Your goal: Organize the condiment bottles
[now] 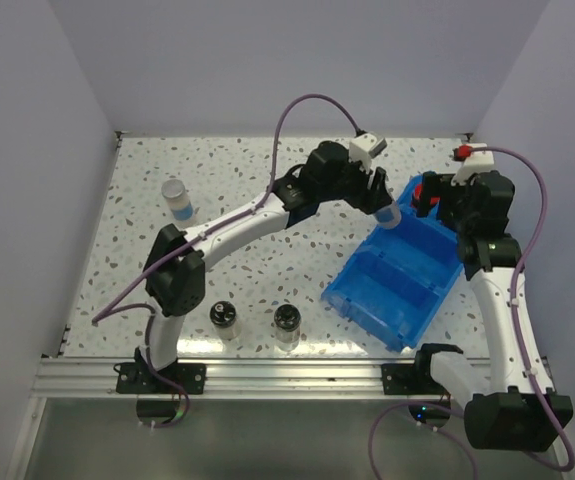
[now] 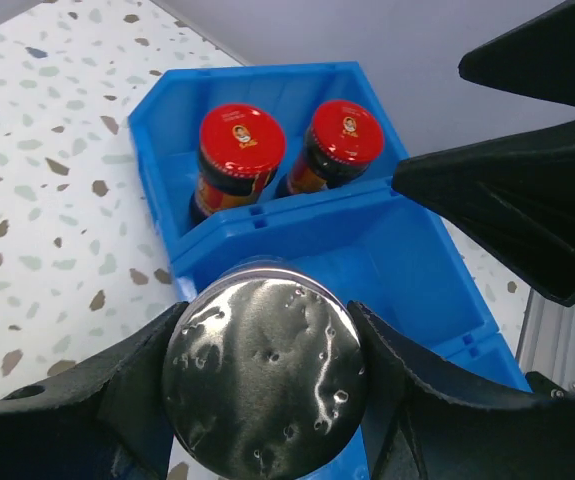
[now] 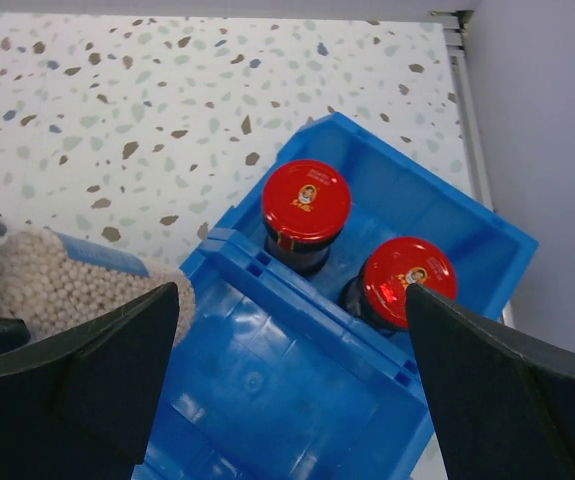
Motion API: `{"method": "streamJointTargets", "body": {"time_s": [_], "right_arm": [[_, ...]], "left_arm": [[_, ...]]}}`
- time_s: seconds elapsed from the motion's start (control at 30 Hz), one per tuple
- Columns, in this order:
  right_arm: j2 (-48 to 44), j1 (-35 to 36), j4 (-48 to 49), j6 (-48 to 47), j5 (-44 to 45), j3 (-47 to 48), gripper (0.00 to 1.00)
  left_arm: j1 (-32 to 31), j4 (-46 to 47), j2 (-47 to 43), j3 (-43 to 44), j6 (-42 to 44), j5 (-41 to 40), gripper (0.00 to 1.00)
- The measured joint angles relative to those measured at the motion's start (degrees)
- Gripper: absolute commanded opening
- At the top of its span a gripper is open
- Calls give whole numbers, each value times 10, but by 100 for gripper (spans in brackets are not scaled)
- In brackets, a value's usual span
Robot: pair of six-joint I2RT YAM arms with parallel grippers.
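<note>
Blue plastic forms the divided bin [image 1: 392, 290], which lies at a slant on the right part of the speckled table [image 1: 247, 180]. In its far end compartment, two dark red-capped jars [image 3: 305, 200] stand upright side by side, close against the divider wall.

The left gripper [image 1: 380, 200] is closed around a clear silver-capped jar [image 2: 262, 375] with a blue label. Its fingers [image 2: 137, 390] press on both sides just under the cap. The right wrist view shows that this jar is full of small white beads and leans a little. It hangs at the left rim of the bin, over the compartment next to the one with the red caps. I cannot tell whether its bottom touches the bin.

The right gripper [image 3: 292, 295] hovers above the far compartment. Its jaws are spread wide and hold nothing, and in its own view the two red caps appear between its fingers.

A second silver-capped jar [image 1: 175, 200] stands upright and alone on the far left part of the table, well apart from the bin. Two black-lidded jars stand upright near the front edge, one [image 1: 224, 320] just beside the left arm's base and the other [image 1: 287, 322] near it, between that base and the bin.
</note>
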Motion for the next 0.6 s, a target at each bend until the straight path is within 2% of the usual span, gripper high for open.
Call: {"method": "streamJointTargets", "body": {"time_s": [0.27,0.6], "right_arm": [[-8,-1,13,45,134,0,99],[-11,-1,20,61,172,0,99]], "left_arm": [[-37,19,108,75,-22,8,0],[-88,14,188,123,-32,-2,0]]}}
